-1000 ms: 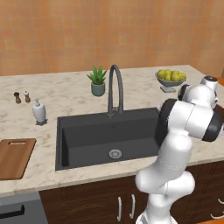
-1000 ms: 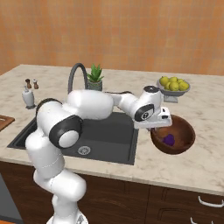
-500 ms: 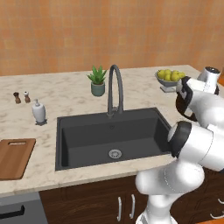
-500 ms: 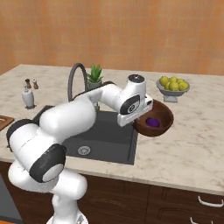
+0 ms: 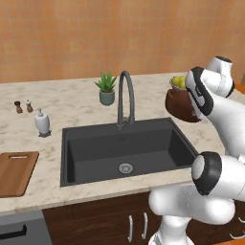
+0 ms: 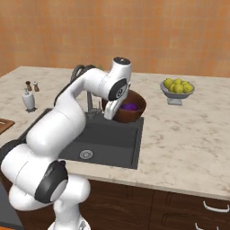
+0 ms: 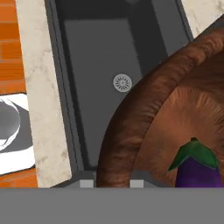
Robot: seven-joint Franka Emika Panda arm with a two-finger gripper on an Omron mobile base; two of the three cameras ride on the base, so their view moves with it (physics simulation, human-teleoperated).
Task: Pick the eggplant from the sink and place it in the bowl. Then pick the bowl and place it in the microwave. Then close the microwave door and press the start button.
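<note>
Purple eggplant [image 6: 130, 107] lies inside the brown bowl [image 6: 134, 110], which hangs in the air above the sink's [image 6: 114, 139] far right corner, clear of the counter [image 6: 179, 130] where it was a second ago. In the hand view the gripper [image 7: 113, 183] has its two tips pinched on the bowl's rim, one inside and one outside. Since the earlier frames the arm has swung the bowl up and left, away from the fruit bowl [image 6: 177, 90], toward the faucet [image 5: 125, 98].
</note>
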